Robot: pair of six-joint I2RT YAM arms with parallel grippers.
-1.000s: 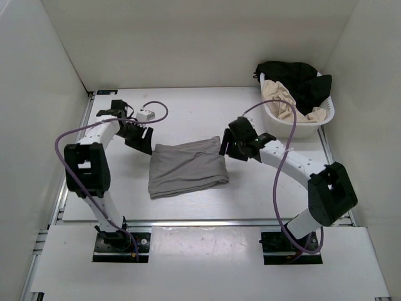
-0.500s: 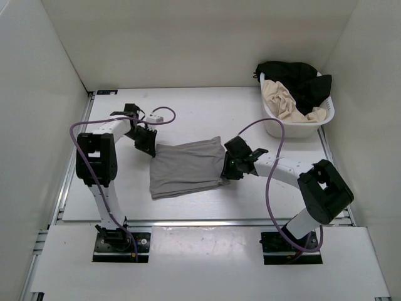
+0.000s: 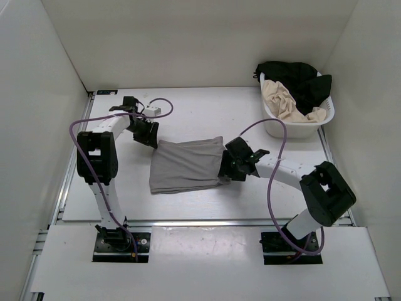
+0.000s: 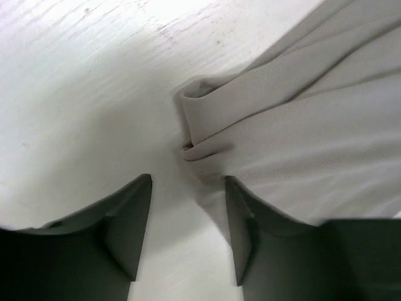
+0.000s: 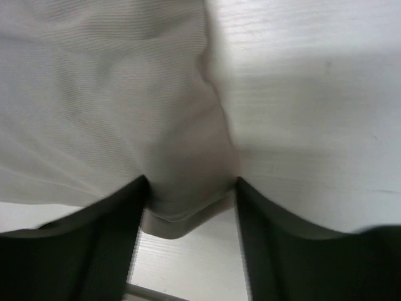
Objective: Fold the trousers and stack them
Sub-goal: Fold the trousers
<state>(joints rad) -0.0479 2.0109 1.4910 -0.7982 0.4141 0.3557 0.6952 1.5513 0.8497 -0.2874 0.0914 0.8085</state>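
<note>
The grey trousers [image 3: 187, 166] lie folded into a rough rectangle in the middle of the table. My left gripper [image 3: 149, 135] sits low at their far left corner. In the left wrist view it [image 4: 188, 180] stands open over bare table, the rolled corner of the trousers [image 4: 301, 125] just ahead and brushing the right finger. My right gripper [image 3: 227, 168] is at the trousers' right edge. In the right wrist view it [image 5: 191, 182] is open, with the folded edge of the trousers [image 5: 113, 94] bulging in between the fingers.
A white basket [image 3: 326, 119] at the back right holds a black garment [image 3: 294, 75] and a beige garment [image 3: 282, 97]. The small white box [image 3: 150, 111] on a purple cable at the left gripper is its wrist camera. White walls enclose the table.
Both grippers came down onto the trousers' edges and are still part open. The left one has moved a little toward the corner. The cloth has shifted slightly.
</note>
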